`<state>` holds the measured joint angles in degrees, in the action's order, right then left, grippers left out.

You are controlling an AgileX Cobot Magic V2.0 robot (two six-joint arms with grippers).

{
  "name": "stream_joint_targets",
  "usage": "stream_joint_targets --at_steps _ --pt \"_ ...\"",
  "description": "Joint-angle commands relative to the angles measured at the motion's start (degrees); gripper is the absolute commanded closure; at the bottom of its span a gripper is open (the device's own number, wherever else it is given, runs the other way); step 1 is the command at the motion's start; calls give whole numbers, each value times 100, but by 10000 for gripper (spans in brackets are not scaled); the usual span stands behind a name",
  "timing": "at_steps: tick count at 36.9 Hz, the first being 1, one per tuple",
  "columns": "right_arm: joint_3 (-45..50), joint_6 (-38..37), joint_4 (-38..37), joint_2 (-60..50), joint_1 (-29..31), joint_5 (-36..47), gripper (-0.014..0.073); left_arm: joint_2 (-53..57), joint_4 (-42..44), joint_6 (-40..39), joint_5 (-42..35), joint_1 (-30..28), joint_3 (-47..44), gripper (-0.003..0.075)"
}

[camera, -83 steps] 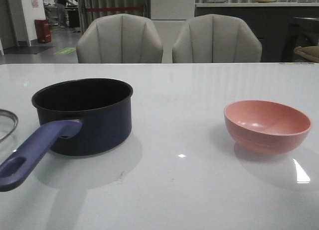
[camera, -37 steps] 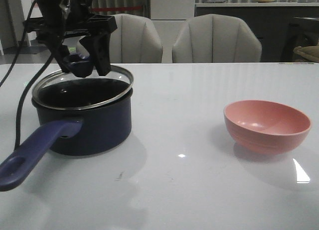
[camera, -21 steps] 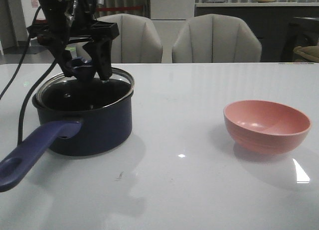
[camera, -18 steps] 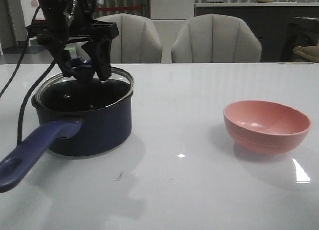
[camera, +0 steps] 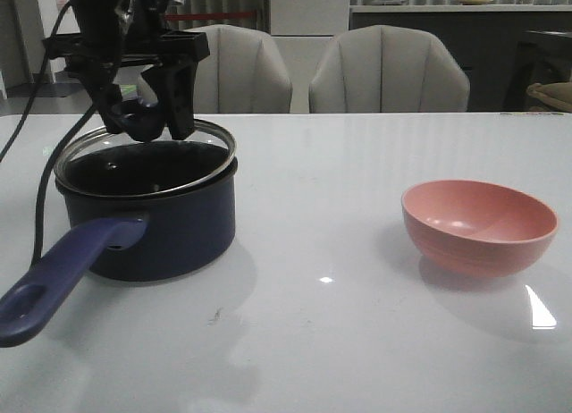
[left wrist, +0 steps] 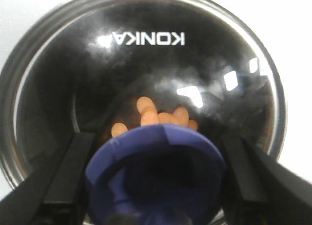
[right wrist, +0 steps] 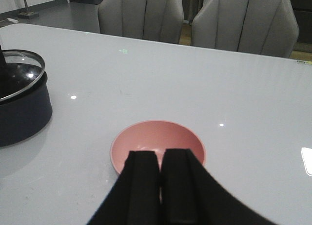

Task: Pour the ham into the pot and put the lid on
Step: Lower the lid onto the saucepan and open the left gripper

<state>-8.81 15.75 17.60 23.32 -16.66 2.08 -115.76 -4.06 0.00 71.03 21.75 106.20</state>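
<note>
Counted 1 pot, 1 lid, 1 pink bowl, 2 chairs, 2 grippers: left, right

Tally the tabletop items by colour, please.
Blue: 1, the pot
Glass with blue knob: 1, the lid
Pink: 1, the bowl
Orange-pink: 1 heap of ham inside the pot
Total: 4

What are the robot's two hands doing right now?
Left hand: closed on the lid knob, over the pot.
Right hand: closed, empty, on the near side of the pink bowl.
</note>
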Motion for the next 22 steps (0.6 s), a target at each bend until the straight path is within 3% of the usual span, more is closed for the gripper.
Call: stream_joint_targets --at_steps 1,7,14,18,22 --pt "-155 35 16 15 -17 413 426 322 -99 -76 165 -34 211 416" --pt "-155 35 16 15 -17 413 426 322 -180 -76 165 -34 211 411" --pt "-155 35 16 15 -17 413 426 312 -180 -76 165 -34 211 205" --pt "-155 35 16 15 -17 413 426 312 -180 -76 165 -34 211 139" --pt "-155 35 16 15 -17 413 426 312 -180 -76 165 -34 229 132"
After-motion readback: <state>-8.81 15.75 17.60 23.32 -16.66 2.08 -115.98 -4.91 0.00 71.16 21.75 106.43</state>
